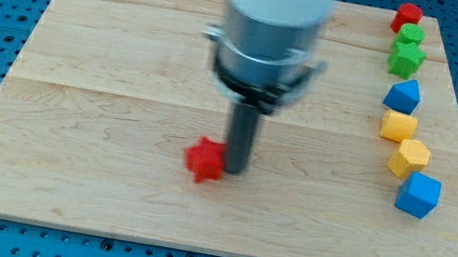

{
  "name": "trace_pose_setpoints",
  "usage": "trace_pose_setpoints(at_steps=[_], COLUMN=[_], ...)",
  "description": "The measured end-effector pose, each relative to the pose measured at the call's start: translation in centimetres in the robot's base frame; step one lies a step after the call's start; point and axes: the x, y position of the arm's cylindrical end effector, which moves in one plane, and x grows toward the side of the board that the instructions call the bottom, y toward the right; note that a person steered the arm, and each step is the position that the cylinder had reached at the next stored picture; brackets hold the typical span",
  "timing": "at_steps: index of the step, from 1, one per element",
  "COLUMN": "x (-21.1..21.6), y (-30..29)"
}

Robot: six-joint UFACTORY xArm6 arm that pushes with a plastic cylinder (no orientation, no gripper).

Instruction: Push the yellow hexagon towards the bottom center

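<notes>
Red block point(205, 159) by my tip point(234, 169), yellow hexagon point(410, 158) rightward.

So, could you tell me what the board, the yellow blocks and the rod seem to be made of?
The board looks like pale, unvarnished wood: grain lines and plank seams run across it. The two yellow blocks look like solid-coloured plastic or painted wood with a fairly matt surface; I cannot tell which. The rod, ending at my tip beside the red block, looks dark and smooth, perhaps metal or plastic.
</notes>
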Motion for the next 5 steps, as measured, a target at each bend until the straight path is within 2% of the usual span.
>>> trace_pose_setpoints(at_steps=[1, 2, 3, 4, 5], x=[1.2, 7.9, 8.5, 2.5, -1.6], y=[1.6, 13.6, 27.1, 33.2, 32.3])
